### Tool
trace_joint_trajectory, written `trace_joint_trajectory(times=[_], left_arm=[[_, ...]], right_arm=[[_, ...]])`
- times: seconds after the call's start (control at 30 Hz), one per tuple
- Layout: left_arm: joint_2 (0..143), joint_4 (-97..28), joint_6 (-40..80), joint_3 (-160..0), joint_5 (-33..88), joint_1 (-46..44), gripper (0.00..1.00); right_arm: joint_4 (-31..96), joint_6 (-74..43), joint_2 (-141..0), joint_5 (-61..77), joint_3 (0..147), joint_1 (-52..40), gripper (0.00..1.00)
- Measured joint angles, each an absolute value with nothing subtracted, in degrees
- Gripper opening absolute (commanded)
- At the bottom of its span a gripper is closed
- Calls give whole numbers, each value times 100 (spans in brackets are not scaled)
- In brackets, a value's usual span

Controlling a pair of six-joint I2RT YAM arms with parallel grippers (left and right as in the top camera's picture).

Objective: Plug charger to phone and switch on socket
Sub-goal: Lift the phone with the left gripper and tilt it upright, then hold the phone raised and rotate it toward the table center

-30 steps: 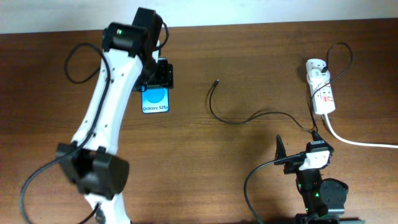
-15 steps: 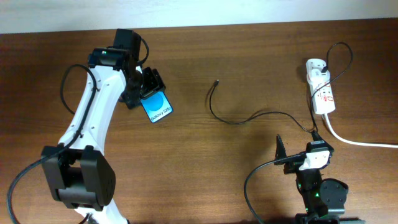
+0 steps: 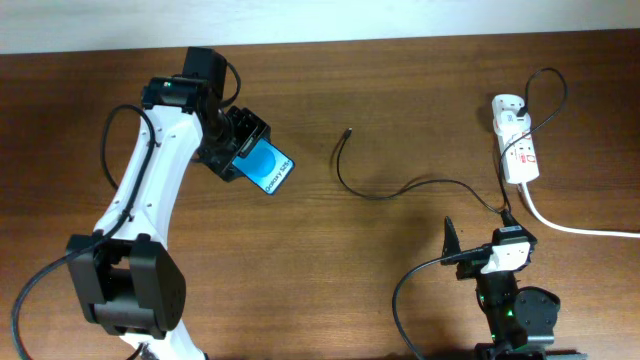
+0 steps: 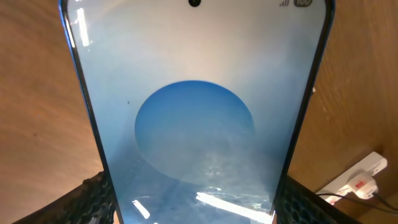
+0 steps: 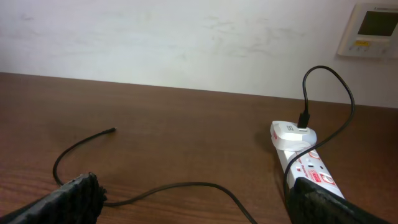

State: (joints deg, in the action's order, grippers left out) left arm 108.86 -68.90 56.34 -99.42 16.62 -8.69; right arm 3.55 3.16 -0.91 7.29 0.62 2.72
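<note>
My left gripper (image 3: 243, 152) is shut on the phone (image 3: 269, 169), holding it above the table's left half, turned diagonally; its light blue screen with a blue oval fills the left wrist view (image 4: 196, 106), a finger (image 4: 93, 199) at each side. The charger (image 3: 395, 189), a thin black cable, curves across the middle of the table, its plug tip (image 3: 347, 130) free; it also shows in the right wrist view (image 5: 180, 185). The white socket (image 3: 516, 147) lies at the far right and shows in the right wrist view (image 5: 298, 152). My right gripper (image 3: 478, 240) is open and empty near the front edge.
A thick white cord (image 3: 575, 226) runs from the socket to the right edge. A white adapter (image 5: 287, 132) is plugged into the socket's far end. A white wall and a wall panel (image 5: 373, 28) stand behind the table. Black robot cables (image 3: 415, 300) loop near the right arm's base.
My left gripper has turned the phone further, from upright to diagonal, and carried it a little to the right. The right arm and the charger have not moved.
</note>
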Motion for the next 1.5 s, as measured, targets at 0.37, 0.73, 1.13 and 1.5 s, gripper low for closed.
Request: trace_joint_trajectory(times=[0.37, 0.73, 1.13, 1.5], left_arm=[[10886, -7212, 5924, -9942, 1723, -871, 0], [10886, -7210, 6143, -9942, 1723, -869, 0], [10886, -7253, 6440, -9942, 1750, -869, 0], [10886, -7310, 6584, -9942, 3616, -775, 0]], right_arm=[[355, 314, -91, 729, 62, 272, 98], [355, 316, -91, 731, 62, 272, 98], [355, 314, -91, 729, 62, 272, 98], [355, 298, -91, 731, 62, 272, 98]])
